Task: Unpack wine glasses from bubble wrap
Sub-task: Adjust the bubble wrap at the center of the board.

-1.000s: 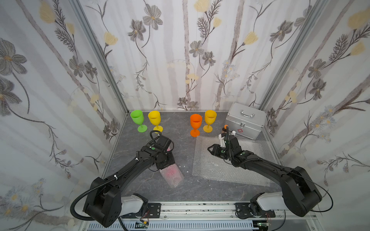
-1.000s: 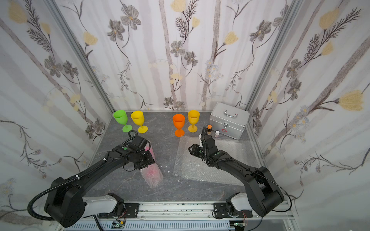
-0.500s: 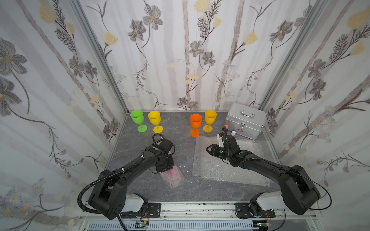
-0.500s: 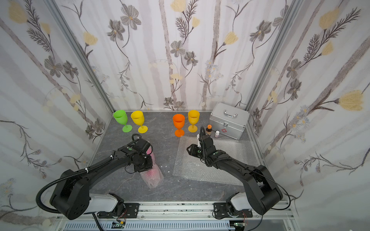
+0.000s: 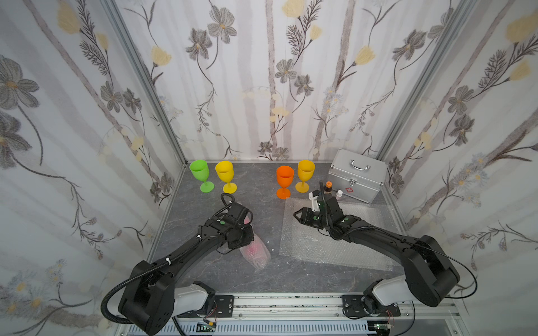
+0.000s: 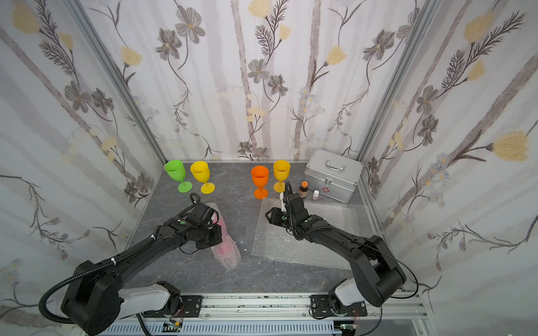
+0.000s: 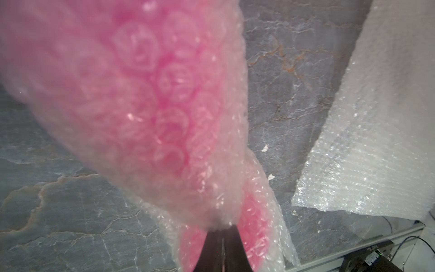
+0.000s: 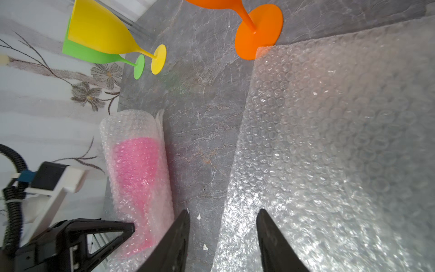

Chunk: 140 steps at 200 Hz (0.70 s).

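A hot pink wine glass [image 8: 137,169] lies on its side, rolled inside a tube of bubble wrap [image 5: 257,253] left of centre on the table. My left gripper [image 7: 222,230] is shut, pinching a fold of that wrap's outer layer, and the pink glass [image 7: 153,106] shows through it. My right gripper [image 8: 223,212] hangs open and holds nothing, over the left edge of a flat bubble wrap sheet [image 5: 334,235]. Green [image 5: 200,172], yellow [image 5: 224,174], orange [image 5: 284,177] and amber [image 5: 305,171] wine glasses stand upright along the back.
A silver metal case [image 5: 356,177] sits at the back right. In front of it stand a small brown bottle [image 5: 328,186] with an orange cap and a tiny white bottle [image 5: 339,194]. Papered walls close in three sides. A metal rail [image 5: 291,302] runs along the front.
My left gripper has closed onto the wrap and shifted a little toward the front. The right gripper drifted slightly left and stays open.
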Available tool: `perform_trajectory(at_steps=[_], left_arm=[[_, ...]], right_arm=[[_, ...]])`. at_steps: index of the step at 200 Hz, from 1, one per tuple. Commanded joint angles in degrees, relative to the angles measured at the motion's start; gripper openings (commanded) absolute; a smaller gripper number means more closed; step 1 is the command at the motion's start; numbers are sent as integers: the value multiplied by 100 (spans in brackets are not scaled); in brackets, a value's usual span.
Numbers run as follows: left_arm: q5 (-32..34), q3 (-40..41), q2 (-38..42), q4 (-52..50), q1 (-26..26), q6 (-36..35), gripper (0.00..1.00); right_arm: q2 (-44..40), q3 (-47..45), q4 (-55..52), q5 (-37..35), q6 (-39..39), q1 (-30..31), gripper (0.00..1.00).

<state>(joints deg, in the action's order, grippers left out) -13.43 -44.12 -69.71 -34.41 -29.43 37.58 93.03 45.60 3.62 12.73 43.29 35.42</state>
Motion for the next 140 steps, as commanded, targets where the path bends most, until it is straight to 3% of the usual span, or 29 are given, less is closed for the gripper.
perform_trajectory(at_steps=[1, 28, 77, 140], left_arm=[[-125, 13, 281, 609, -85, -209, 0], [-252, 51, 442, 1062, -295, -474, 0], [-158, -26, 151, 1705, -958, -1002, 0], [-37, 524, -86, 2164, -1012, -704, 0]], right_arm=[[121, 144, 157, 341, 43, 59, 48], [315, 424, 206, 758, 57, 187, 48], [356, 695, 26, 775, 22, 443, 48], [536, 991, -673, 474, -342, 703, 48]])
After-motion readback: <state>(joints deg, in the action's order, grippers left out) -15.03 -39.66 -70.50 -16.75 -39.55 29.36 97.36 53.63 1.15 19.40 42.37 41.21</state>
